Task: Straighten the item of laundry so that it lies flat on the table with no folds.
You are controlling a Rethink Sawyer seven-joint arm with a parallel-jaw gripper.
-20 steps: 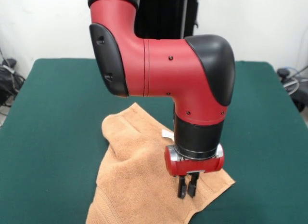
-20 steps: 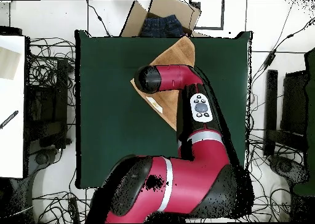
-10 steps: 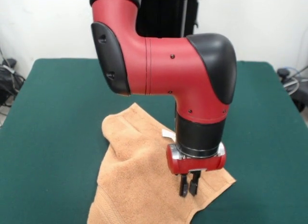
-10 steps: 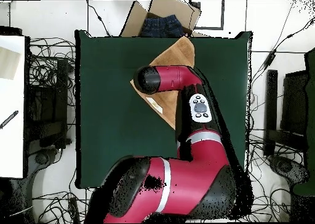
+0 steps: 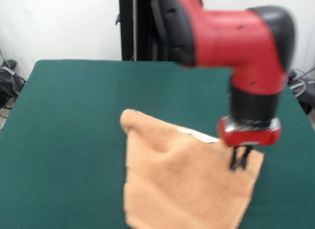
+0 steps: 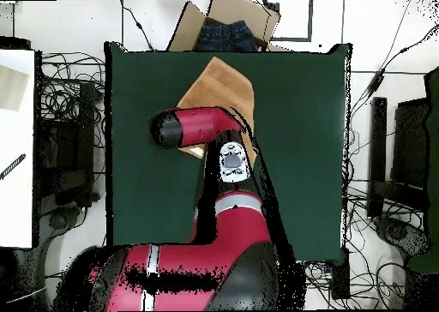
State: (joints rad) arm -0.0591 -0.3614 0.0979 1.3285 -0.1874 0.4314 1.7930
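Observation:
The item of laundry (image 5: 182, 184), a light orange-tan towel, lies on the green table (image 5: 64, 115) with a raised fold along its upper left edge and a white strip (image 5: 199, 135) showing at its top. My gripper (image 5: 239, 162) points straight down at the towel's right corner, its fingers closed together on the cloth there. In the overhead view the towel (image 6: 219, 90) shows beyond the red arm (image 6: 206, 124), which covers the gripper and the towel's near part.
A cardboard box holding blue jeans (image 6: 227, 30) sits just past the table's edge (image 6: 339, 137) at the top of the overhead view. Cables lie on the floor all around. The towel's front edge runs off the bottom of the front view.
The arm has swung to the right in the front view, pulling the towel's corner along. The towel has shifted right and spread wider.

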